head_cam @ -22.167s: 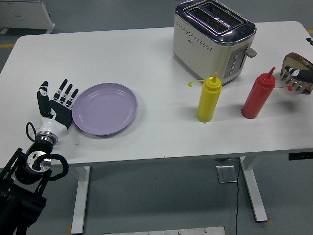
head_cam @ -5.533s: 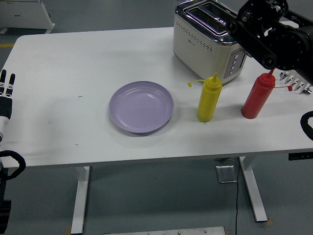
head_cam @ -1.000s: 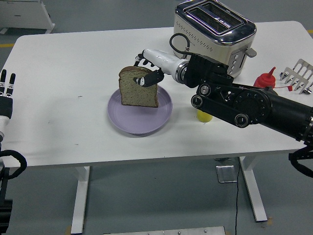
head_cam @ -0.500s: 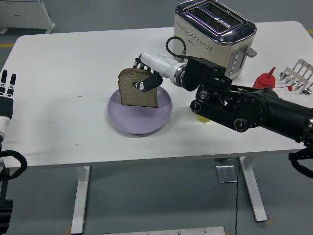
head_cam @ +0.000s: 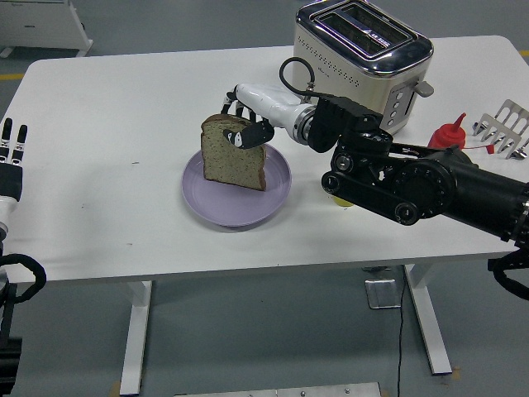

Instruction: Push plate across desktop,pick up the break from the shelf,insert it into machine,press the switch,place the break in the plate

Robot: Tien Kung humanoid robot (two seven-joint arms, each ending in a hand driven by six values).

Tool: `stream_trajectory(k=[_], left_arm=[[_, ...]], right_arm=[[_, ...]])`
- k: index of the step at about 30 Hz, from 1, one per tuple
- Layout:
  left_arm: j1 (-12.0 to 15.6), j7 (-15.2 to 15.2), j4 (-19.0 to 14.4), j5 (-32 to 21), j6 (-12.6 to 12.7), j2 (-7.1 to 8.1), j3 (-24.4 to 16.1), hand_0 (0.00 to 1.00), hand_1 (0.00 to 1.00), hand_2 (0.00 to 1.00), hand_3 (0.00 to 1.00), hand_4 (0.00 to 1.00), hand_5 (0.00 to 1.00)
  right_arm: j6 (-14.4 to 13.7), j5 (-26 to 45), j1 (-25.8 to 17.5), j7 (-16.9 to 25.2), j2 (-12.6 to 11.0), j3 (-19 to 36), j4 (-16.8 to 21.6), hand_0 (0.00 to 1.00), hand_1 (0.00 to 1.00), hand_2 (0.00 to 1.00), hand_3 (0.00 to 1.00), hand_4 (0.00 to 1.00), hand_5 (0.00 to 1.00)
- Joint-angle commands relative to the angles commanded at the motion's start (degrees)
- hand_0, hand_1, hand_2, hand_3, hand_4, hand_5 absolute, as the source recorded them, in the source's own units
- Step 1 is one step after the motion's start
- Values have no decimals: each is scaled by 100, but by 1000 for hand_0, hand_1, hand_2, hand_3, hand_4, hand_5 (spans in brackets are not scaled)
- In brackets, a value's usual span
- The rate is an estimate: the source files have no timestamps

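Head view: right hand (head_cam: pixel 245 132) pinches the bread slice (head_cam: pixel 233 155) at its top edge, fingers closed on it; slice hangs upright, long axis vertical, lower edge on the purple plate (head_cam: pixel 236 196) directly beneath; left hand (head_cam: pixel 10 145) rests far off, fingers straight.

plate (head_cam: pixel 216 207) 1 | bread slice (head_cam: pixel 233 155) 1 | toaster (head_cam: pixel 361 59) 1 | bottles 2: red (head_cam: pixel 448 132), yellow (head_cam: pixel 338 198)

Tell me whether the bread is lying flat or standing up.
Standing up: the bread stands on edge over the plate, its top held by the right robot hand.
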Motion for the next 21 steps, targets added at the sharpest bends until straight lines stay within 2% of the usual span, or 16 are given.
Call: stream_trajectory(k=[1, 7, 14, 21], left_arm=[[0, 0, 0, 0, 0, 0, -1, 853, 915, 909, 793, 653, 998], [-10, -1, 0, 2, 2, 4, -8, 852, 915, 908, 793, 653, 998], [-17, -3, -1, 2, 3, 7, -6, 850, 914, 909, 793, 653, 998], [-21, -4, 0, 3, 3, 6, -7, 843, 913, 907, 791, 653, 998]], right_arm=[[0, -4, 2, 1, -2, 1, 3, 185, 308, 438, 482, 477, 119], [65, -6, 10, 14, -49, 76, 54, 177, 303, 424, 477, 485, 138], [429, 38, 40, 17, -96, 226, 81, 166, 299, 424, 478, 473, 128], [718, 162, 30, 34, -57, 149, 51, 184, 302, 425, 480, 473, 134]])
